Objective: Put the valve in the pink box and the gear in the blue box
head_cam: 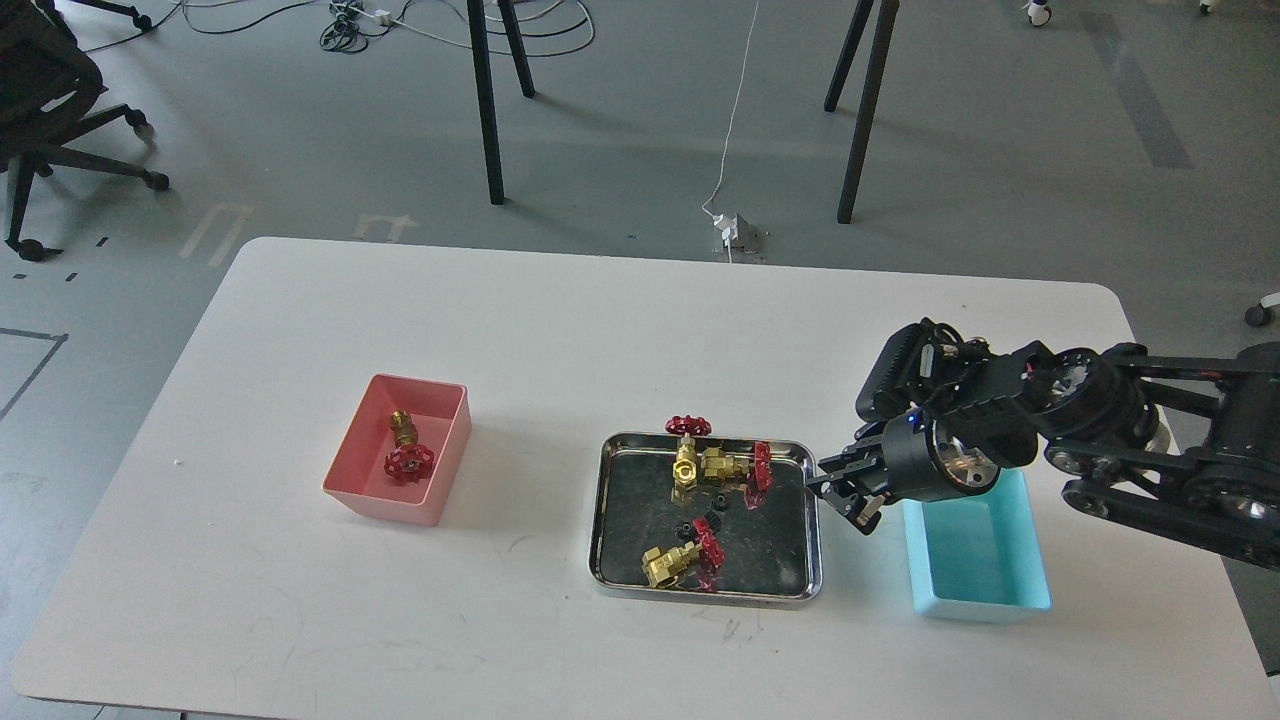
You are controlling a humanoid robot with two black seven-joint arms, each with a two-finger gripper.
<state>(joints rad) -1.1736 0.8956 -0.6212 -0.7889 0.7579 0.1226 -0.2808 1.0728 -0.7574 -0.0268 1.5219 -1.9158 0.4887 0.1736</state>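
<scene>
**Head view — handling notes for valves and gears on the tray**

Head view entry. One valve (405, 448) is seen lying inside the pink box (355, 455) at table left, handwheel toward the near side. Three more valves remain on the steel tray (605, 520) at centre: one upright at the far edge (687, 455), one just beside it on its side (735, 467), one near the front (680, 560). Small black gears (712, 520) are grouped between them; their exact count cannot be told. The blue box (985, 560) stands just right of the tray, and no part is seen in its visible floor.

The right gripper (850, 495) is held low between the tray's right rim and the blue box; its fingers appear nearly closed. The left arm is not in view.

Judgement: the valves look to be solid brass, thus stiff, fairly heavy for their size, and smooth; a pinch across the flat hexagonal body is preferred over the spoked wheel, which could roll. The gears are judged light, hard and thin, lying flat on slick steel; a pinch across the toothed rim from above is suggested, with sliding on the tray taken as the main risk.
</scene>
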